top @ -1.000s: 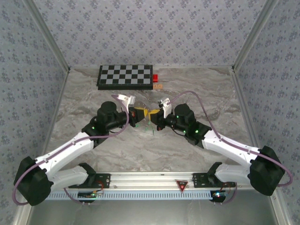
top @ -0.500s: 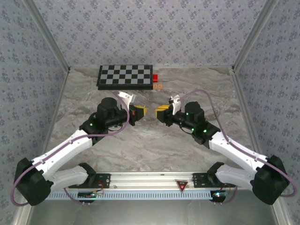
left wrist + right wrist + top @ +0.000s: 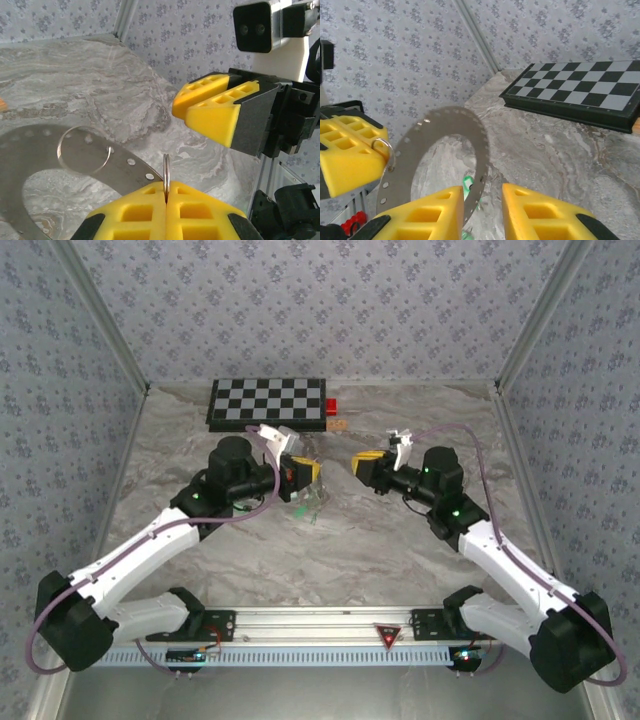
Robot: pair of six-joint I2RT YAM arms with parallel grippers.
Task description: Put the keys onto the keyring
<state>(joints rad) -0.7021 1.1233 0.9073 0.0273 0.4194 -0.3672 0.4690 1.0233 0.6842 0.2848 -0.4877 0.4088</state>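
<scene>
My right pincer (image 3: 362, 461) has drawn back to the right of centre, well apart from my left pincer (image 3: 303, 472), and it stands released and empty. The left is clenched on a small wire loop (image 3: 166, 170) at the rim of the keyring (image 3: 450, 122), mid-frame. A green key (image 3: 467, 184) shows through the keyring's opening.
</scene>
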